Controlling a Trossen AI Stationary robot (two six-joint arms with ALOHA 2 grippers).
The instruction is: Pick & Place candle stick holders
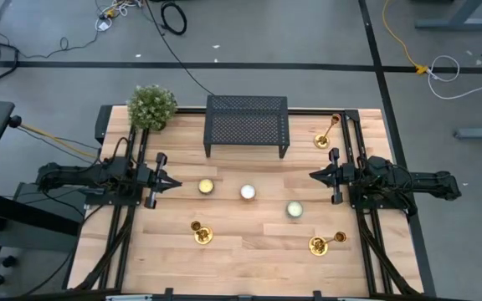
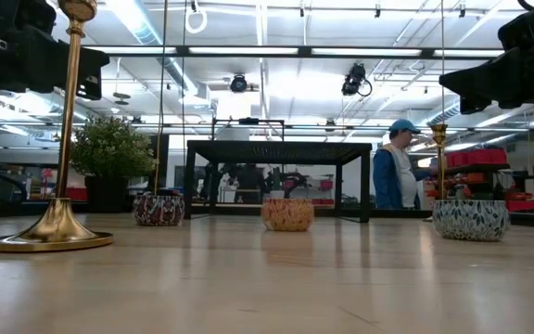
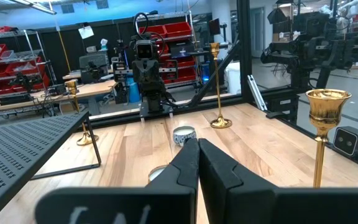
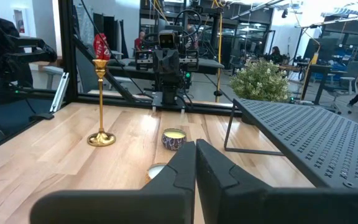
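Note:
Three brass candle stick holders stand upright on their round bases on the wooden table: one near-left (image 1: 201, 232), one near-right (image 1: 323, 243), one far-right (image 1: 326, 134). The near-left one looms at the left of the low view (image 2: 63, 130); its cup shows in the left wrist view (image 3: 328, 102). My left gripper (image 1: 174, 182) hovers shut and empty at the table's left, pointing right; it also shows in its wrist view (image 3: 197, 155). My right gripper (image 1: 315, 176) hovers shut and empty at the table's right, pointing left; it also shows in its wrist view (image 4: 195, 158).
Three small candle bowls (image 1: 206, 187), (image 1: 248, 192), (image 1: 294, 209) sit in a row between the grippers. A black mesh shelf (image 1: 248, 124) stands at the far middle, a potted plant (image 1: 151, 106) at the far left. A person (image 2: 399, 176) stands in the room beyond.

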